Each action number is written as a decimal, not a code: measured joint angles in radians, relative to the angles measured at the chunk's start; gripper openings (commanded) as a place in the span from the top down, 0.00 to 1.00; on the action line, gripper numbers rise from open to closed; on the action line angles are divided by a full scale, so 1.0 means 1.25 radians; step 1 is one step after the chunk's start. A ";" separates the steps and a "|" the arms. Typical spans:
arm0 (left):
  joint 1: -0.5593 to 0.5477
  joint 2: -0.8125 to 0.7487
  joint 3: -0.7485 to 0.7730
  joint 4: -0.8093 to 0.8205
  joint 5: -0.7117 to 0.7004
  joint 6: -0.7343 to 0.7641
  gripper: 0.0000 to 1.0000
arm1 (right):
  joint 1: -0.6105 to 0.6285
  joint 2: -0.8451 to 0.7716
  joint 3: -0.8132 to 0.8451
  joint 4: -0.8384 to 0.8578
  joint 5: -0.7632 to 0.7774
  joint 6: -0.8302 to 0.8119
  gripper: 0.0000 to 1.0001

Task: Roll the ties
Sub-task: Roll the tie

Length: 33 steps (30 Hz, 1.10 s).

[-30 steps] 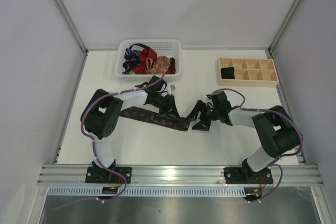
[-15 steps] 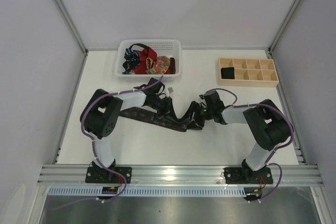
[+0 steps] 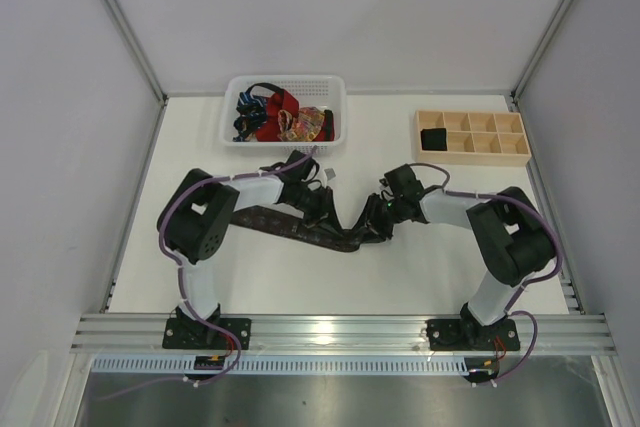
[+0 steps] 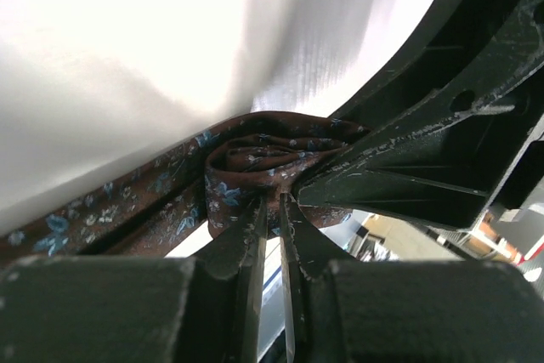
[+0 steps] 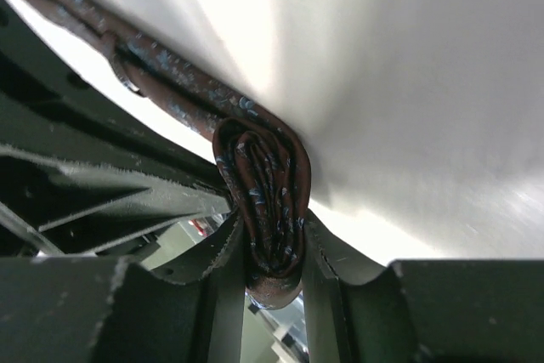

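A white, smooth table [image 3: 430, 267] fills the overhead view, with two black-and-white jointed arms rising from its bottom edge, the left arm [image 3: 200, 232] and the right arm [image 3: 510, 247], bent inward so they meet near the middle of the frame. Between them lies one brown tie [image 3: 285, 225], a long flat strip of dark woven cloth running from centre-left down toward the centre, sprinkled with small pale-blue flowers. Its right-hand end is wound into a tight oval coil of several layers, standing on edge on the table. In the upper left-centre sits one white plastic mesh basket [image 3: 232, 129] holding a loose heap of ties [image 3: 283, 117] in red, blue and orange pattern. At the upper right is one pale wooden tray [image 3: 472, 158] divided into two rows of square cells, with a single dark lump [image 3: 433, 138] in a left-end cell. The right gripper [image 5: 269, 220] clasps the coil, a finger pressed to each flat side. The left gripper [image 4: 270, 203] has its thin fingers drawn nearly together, nipping the cloth at the coil's edge.
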 measured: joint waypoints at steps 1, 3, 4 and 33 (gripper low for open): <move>-0.008 0.005 0.005 0.002 0.001 -0.001 0.83 | -0.004 0.000 0.012 -0.034 0.000 -0.011 0.78; -0.026 0.016 0.020 0.002 0.001 -0.005 0.83 | -0.016 0.000 0.037 -0.107 0.002 -0.038 0.78; -0.037 0.025 0.031 0.002 0.001 -0.007 0.83 | -0.021 -0.001 0.046 -0.136 0.003 -0.050 0.78; -0.201 0.104 0.072 0.085 0.018 -0.068 0.82 | 0.031 -0.002 0.280 -0.724 0.283 -0.259 0.78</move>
